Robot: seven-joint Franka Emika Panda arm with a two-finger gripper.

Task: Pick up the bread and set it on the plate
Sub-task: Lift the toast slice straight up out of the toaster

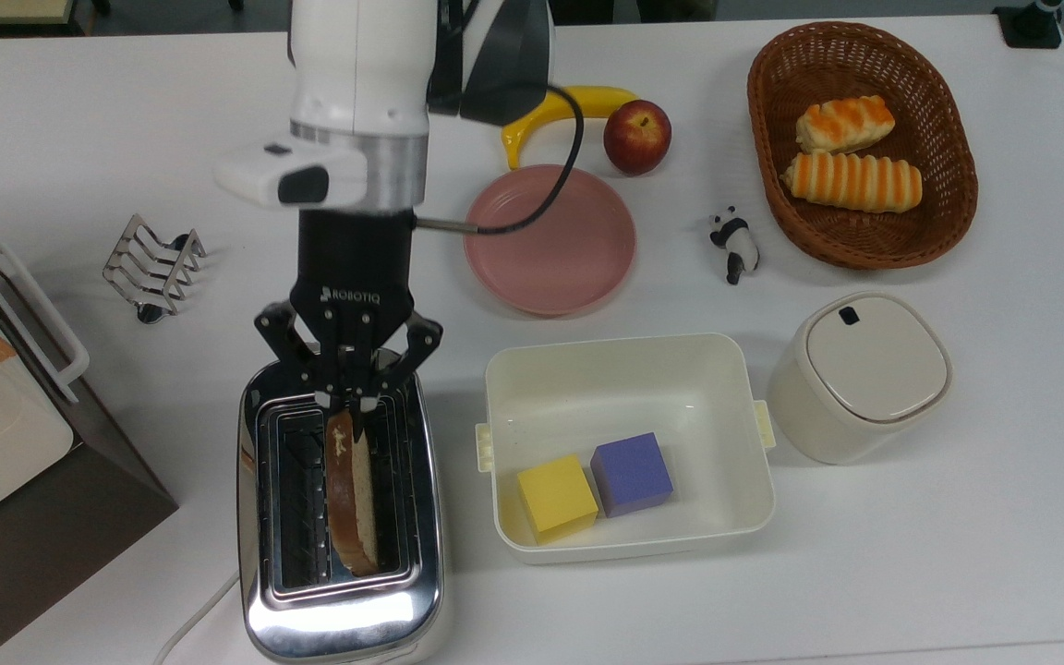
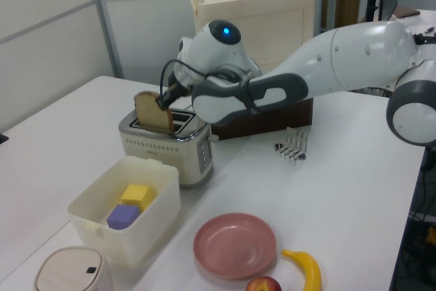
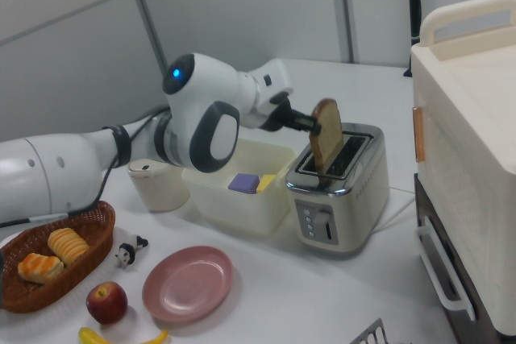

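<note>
Gripper (image 1: 348,403) is clamped on the upper edge of the bread (image 1: 350,499), the fingers pinching the crust from both faces. The slice stands on edge above the toaster (image 1: 340,610); in the left view the bread (image 2: 154,112) is mostly out of the slot, and in the right view its lower edge (image 3: 326,144) looks level with or just inside the slot mouth, so I judge extraction nearly done but not certainly clear. The pink plate (image 1: 613,263) is bare, sitting at about 2 o'clock from the toaster in the top view, with the cream tub (image 1: 744,517) at 3 o'clock of the toaster. Progress estimate: grasp achieved, lift under way; remaining are clearing the slot, carrying across to the plate, laying the slice flat and letting go. Hard to make out: the contact between finger pads and crust is masked by the black linkage in the top view; the bottom of the slice is hidden behind the toaster rim in the left view; the arm covers part of the banana (image 1: 578,102) and the cable crosses over the plate's rim in the top view. Whether the slice still touches the slot guides cannot be told.
</note>
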